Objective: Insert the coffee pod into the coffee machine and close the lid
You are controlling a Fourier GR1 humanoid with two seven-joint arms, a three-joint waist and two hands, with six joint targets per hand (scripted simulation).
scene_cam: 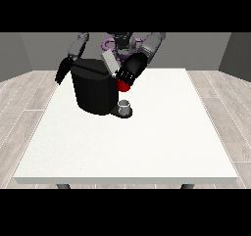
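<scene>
- On the white table [147, 147], towards its far left part, a black coffee machine [93, 90] is seen, well back from the near edge.
- Just in front of the machine's right side, a small grey thing [125, 105] stands on a dark base; it cannot be told for the pod, so the pod's place cannot be given.
- Above that grey thing, a red thing at the machine [123, 86] is shown, partly covered by the hand at the view's right.
- The hand at the view's right [126, 74] is held at the machine's upper right corner, just above the red thing and apparently touching it; whether its fingers are spread or curled cannot be told, and nothing can be seen to be held in it.
- Its arm is stretched down and to the view's left from the shoulder, with a black forearm below a grey upper part.
- A light grey flap [110, 62], which appears to be the lid, is tilted up at the machine's top, just beside that hand.
- The hand at the view's left [62, 71] hangs beside the machine's upper left edge, pointed downward; contact with the machine cannot be made out, and the lie of its fingers cannot be told.
- Its arm is bent down from the shoulder behind the machine.
- No brand, label or writing can be read on the machine or elsewhere.
- Farthest back, the robot's torso [122, 41] is seen behind the machine.
</scene>
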